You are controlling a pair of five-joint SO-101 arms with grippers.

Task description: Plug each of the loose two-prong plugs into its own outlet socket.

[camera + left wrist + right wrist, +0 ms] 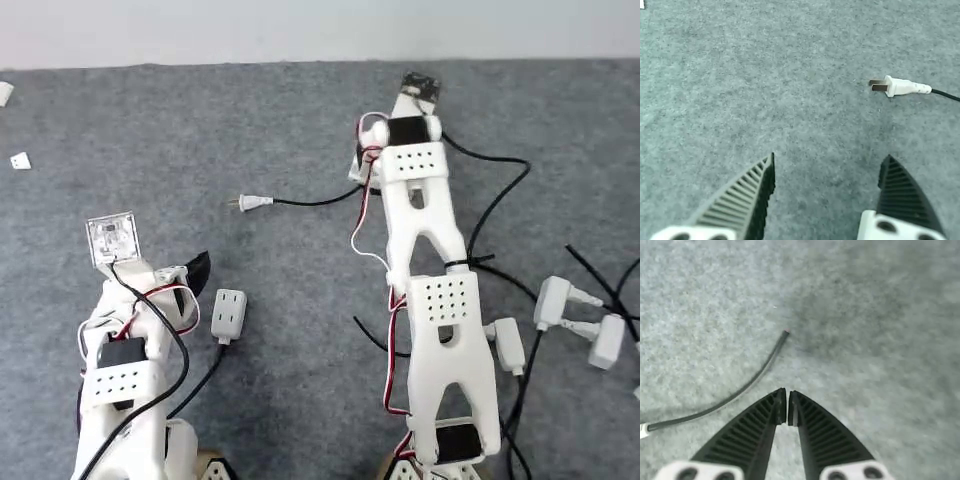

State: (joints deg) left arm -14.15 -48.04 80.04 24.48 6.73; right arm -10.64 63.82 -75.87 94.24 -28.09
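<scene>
A loose white two-prong plug (255,203) lies on the grey carpet, its black cord (315,202) trailing toward the right arm (415,170). Seen from the left wrist, the plug (900,87) lies ahead of my open left gripper (829,157) and off to one side, with nothing between the fingers. A white outlet socket (229,312) rests beside the left gripper (192,275). My right gripper (788,392) is shut on nothing, just above the carpet. The cord's cut end (785,332) lies a short way ahead of its tips.
At the right edge, white outlet blocks (555,300) (606,340) and another white piece (507,345) lie among tangled black cables (500,200). Small white scraps (20,160) sit at the far left. Grey carpet (150,120) covers the table.
</scene>
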